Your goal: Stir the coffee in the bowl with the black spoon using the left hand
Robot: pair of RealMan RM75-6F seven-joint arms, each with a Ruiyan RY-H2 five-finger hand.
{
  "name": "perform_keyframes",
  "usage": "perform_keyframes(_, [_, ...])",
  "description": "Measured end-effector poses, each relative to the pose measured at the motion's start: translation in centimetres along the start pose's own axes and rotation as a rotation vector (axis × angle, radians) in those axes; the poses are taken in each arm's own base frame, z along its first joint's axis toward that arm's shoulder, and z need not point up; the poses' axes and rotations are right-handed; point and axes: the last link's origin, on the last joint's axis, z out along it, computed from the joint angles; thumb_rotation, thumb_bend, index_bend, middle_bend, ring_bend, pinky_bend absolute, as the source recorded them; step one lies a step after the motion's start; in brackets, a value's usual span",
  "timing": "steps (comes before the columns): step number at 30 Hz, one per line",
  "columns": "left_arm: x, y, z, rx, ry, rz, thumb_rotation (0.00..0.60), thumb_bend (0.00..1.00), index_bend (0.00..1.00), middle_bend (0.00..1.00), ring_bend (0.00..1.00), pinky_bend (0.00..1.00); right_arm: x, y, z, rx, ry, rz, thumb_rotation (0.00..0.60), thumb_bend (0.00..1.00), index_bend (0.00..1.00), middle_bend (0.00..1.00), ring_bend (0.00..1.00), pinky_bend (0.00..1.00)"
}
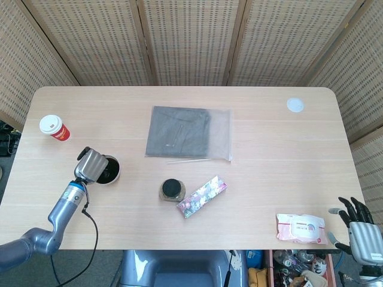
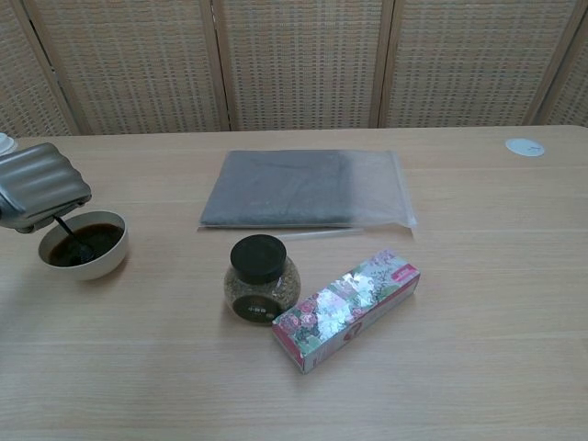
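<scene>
A white bowl (image 2: pixel 103 261) of dark coffee (image 2: pixel 87 245) stands near the table's left edge, also seen as the bowl (image 1: pixel 114 177) in the head view. My left hand (image 2: pixel 39 187) hovers over the bowl's left side and grips the black spoon (image 2: pixel 67 232), whose thin handle slants down into the coffee. In the head view the left hand (image 1: pixel 91 165) covers the bowl's left part. My right hand (image 1: pixel 359 219) hangs beyond the table's near right corner, fingers spread, holding nothing.
A glass jar with a black lid (image 2: pixel 261 278) and a floral box (image 2: pixel 345 308) sit mid-table. A grey cloth in a clear bag (image 2: pixel 306 187) lies behind them. A red paper cup (image 1: pixel 54 128), a wipes pack (image 1: pixel 302 228) and a white disc (image 1: pixel 294 104) lie farther out.
</scene>
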Motion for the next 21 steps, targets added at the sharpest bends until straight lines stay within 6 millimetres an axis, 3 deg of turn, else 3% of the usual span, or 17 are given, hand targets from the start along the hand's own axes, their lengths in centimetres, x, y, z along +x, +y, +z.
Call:
perform_keyframes(11, [1.9, 0.8, 2.0, 0.008, 0.033, -0.028, 0.6, 0.42, 0.72, 0.83, 0.78, 0.71, 0.2, 0.5, -0.3, -0.021, 0.004, -0.004, 0.6, 0.38, 0.37, 0.22, 0.06, 0.13])
perform_keyframes(21, [1.0, 0.0, 2.9, 0.045, 0.003, -0.014, 0.6, 0.42, 0.72, 0.83, 0.78, 0.71, 0.2, 0.5, -0.5, -0.029, -0.001, -0.005, 0.6, 0.38, 0.37, 0.22, 0.06, 0.14])
